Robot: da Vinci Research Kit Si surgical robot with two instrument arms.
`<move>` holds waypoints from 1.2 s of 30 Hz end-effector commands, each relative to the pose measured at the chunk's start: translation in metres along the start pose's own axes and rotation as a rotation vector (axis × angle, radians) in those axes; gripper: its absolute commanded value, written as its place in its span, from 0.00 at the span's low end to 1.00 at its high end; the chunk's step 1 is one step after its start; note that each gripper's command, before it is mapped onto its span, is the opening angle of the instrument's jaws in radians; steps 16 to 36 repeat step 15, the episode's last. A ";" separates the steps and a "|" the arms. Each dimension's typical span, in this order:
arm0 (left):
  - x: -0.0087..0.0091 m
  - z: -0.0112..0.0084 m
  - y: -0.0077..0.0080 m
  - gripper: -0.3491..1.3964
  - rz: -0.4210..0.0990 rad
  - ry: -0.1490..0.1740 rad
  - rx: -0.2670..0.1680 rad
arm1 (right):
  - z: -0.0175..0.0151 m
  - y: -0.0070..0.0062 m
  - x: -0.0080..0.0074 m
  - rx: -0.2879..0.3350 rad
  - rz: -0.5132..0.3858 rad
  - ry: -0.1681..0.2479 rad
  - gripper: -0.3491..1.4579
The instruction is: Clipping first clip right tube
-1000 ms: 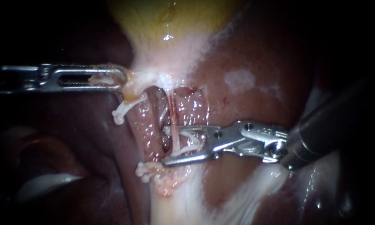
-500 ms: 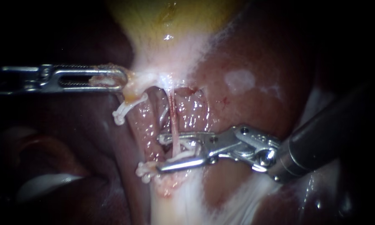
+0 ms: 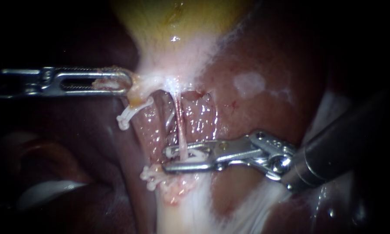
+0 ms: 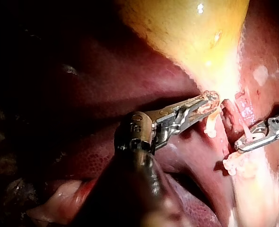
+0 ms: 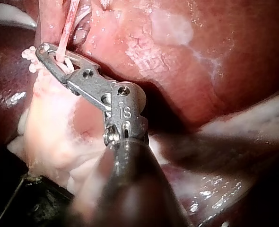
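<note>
The liver (image 3: 255, 112) fills the right, with the gallbladder (image 3: 177, 21) at the far side. The left instrument's (image 3: 123, 81) jaws clamp the gallbladder's neck. The right instrument's (image 3: 171, 158) jaws, nearly closed, squeeze a white clip (image 3: 195, 157) around the thin pink right tube (image 3: 179, 121) at centre.

Centre brightly lit, wet glints on gallbladder (image 3: 160, 21) and liver (image 3: 221, 117), edges sunk in shadow.

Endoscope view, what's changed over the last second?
The right instrument has closed further down onto the white clip, squeezing it around the thin pink tube. The left instrument kept its hold on the tissue below the gallbladder; the tube has not shifted.
</note>
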 end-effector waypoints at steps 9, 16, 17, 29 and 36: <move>0.0001 0.0001 0.0002 0.00 0.001 0.000 0.000 | -0.0001 -0.0002 -0.0001 -0.008 0.002 -0.028 0.00; 0.0002 0.0000 0.0003 0.00 0.001 0.000 0.001 | -0.0002 -0.0002 -0.0001 -0.008 0.002 -0.028 0.00; 0.0002 0.0000 0.0003 0.00 0.001 0.000 0.001 | -0.0002 -0.0002 -0.0001 -0.008 0.002 -0.028 0.00; 0.0002 0.0000 0.0003 0.00 0.001 0.000 0.001 | -0.0002 -0.0002 -0.0001 -0.008 0.002 -0.028 0.00; 0.0002 0.0000 0.0003 0.00 0.001 0.000 0.001 | -0.0002 -0.0002 -0.0001 -0.008 0.002 -0.028 0.00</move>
